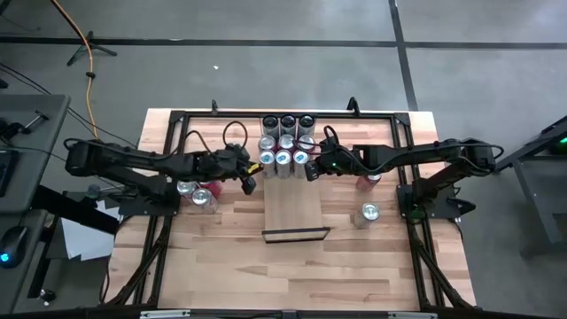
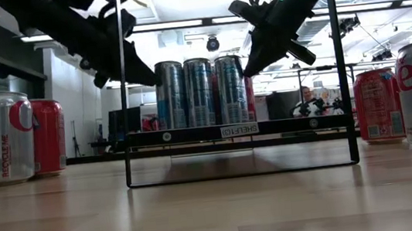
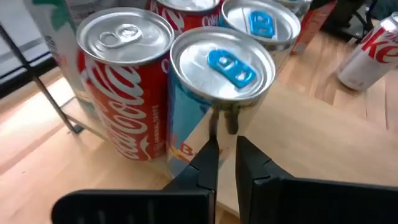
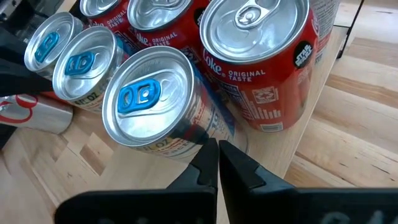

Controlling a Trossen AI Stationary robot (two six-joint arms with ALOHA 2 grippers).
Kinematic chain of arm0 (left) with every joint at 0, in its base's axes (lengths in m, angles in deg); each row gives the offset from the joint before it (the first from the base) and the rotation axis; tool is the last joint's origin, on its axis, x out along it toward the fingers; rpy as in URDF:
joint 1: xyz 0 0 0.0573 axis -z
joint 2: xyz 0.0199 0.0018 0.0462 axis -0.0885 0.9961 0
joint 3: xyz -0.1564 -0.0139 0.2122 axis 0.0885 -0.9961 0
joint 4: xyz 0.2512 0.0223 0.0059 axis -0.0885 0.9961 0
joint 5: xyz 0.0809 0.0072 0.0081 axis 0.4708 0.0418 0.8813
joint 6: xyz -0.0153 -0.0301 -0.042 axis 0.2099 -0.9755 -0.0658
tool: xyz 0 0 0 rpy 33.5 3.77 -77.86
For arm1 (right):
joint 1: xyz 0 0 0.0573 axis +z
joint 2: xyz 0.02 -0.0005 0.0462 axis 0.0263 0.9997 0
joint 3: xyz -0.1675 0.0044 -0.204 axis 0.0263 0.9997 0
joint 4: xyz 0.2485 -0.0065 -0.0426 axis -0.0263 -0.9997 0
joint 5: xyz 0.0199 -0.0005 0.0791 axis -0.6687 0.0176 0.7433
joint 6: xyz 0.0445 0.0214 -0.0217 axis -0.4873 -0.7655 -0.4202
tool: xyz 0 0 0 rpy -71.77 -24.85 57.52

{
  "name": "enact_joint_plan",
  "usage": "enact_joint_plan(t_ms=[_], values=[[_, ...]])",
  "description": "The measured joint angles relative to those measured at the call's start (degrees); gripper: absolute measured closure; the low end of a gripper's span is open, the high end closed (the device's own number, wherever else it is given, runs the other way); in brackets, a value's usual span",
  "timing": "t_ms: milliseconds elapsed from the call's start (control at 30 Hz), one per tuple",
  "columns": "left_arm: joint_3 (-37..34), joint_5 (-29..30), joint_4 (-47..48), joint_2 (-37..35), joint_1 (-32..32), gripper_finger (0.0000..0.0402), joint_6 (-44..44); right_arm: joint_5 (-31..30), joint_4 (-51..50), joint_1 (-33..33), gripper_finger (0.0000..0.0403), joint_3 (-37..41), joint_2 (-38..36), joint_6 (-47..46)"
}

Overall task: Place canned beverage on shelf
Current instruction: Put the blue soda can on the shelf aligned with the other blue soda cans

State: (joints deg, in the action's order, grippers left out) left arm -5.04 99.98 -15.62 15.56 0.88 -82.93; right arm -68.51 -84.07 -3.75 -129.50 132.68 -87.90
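Left fingers (image 1: 249, 184) pinched empty, nine o'clock of the cans (image 1: 283, 159) | right fingers (image 1: 312, 172) pinched empty, three o'clock | cans crowd the shelf's (image 1: 296, 213) twelve o'clock end | spare cans (image 1: 369, 213) on worktop (image 1: 354, 266)

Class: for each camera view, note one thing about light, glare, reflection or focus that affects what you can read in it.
Low view: bright ceiling lights backlight the shelf, arms silhouetted, near tabletop soft. Left wrist view: glare on the blue-tab can lid. Right wrist view: its own fingers blurred. High view: even light, little shadow.
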Motion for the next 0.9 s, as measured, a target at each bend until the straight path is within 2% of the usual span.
enact_joint_plan(t_ms=[900], values=[[0.0, 0.5, -0.5, 1.5, -0.7, 0.0399, 0.1, 0.0, 0.0, 0.0, 0.0403, 0.0, 0.0, 0.0]])
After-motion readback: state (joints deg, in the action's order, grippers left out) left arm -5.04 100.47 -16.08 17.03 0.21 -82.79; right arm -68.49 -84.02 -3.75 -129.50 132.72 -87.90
